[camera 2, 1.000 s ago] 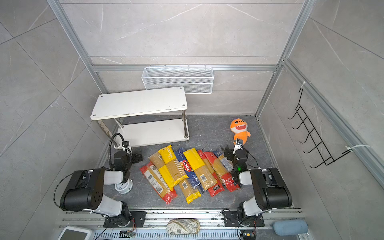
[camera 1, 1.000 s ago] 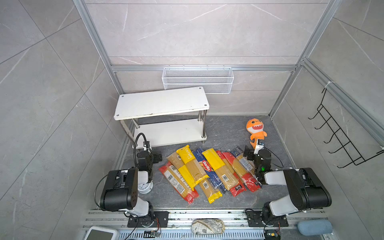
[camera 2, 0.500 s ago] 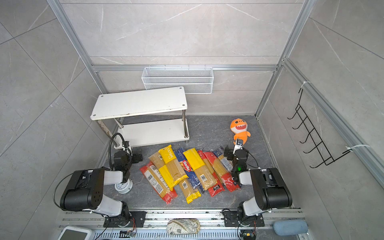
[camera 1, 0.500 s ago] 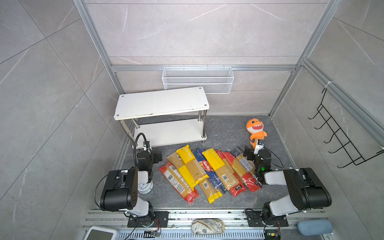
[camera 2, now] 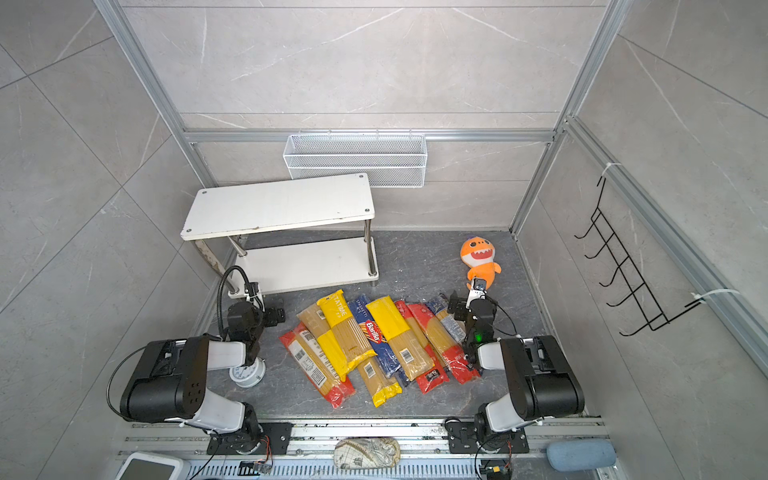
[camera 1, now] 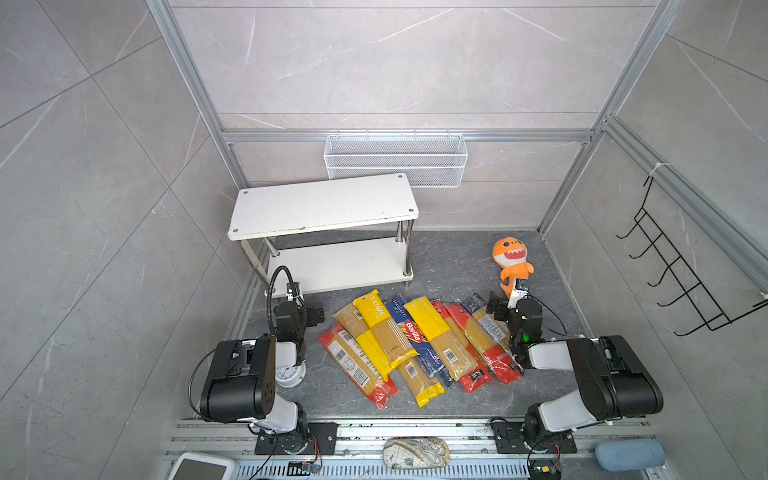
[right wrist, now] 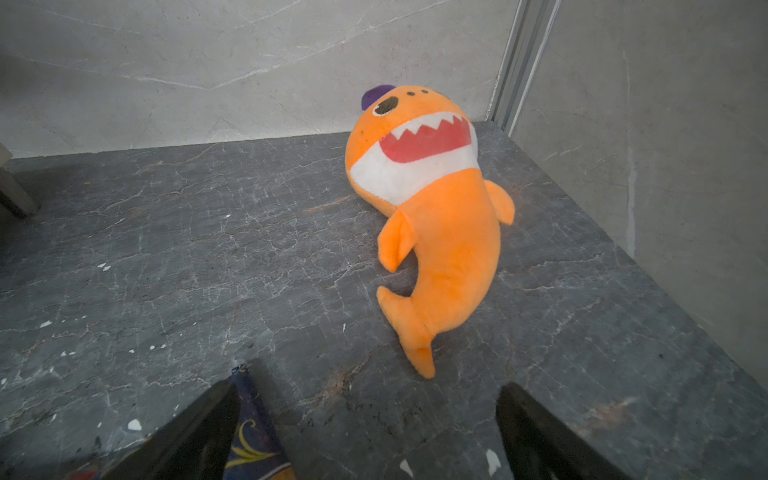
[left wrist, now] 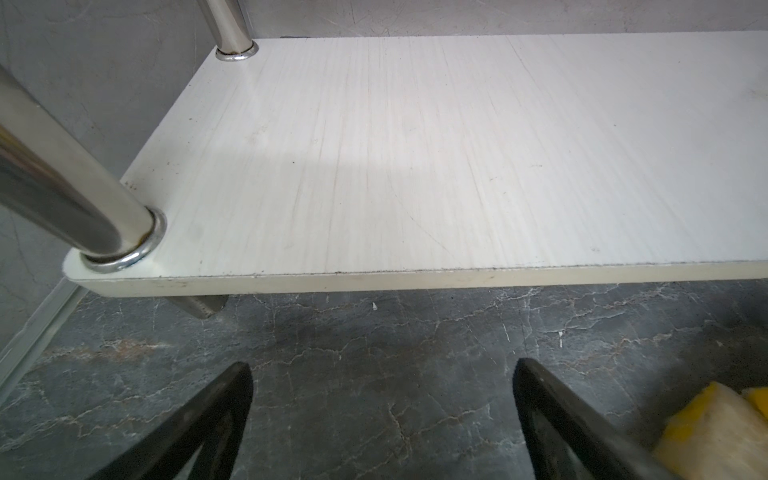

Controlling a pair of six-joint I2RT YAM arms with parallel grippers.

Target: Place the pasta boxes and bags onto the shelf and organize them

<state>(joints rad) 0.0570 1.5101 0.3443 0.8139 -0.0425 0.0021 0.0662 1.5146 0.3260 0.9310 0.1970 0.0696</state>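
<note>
Both released, left claw (left wrist: pixel 382 370) and right claw (right wrist: pixel 370 390) should take the top yellow pasta pack (camera 1: pixel 382 328) crosswise (nothing seems to pin it) for the shelf (camera 1: pixel 324 208).

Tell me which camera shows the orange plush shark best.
The right wrist view: the plush shark lies close and large, face, fins and tail clear. Both top views show the plush shark small and partly hidden by the right wrist. The left wrist view misses it.

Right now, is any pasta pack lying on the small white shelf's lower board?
No, the left wrist view shows the lower board of the white metal-legged shelf bare, nothing resting on it.
</note>
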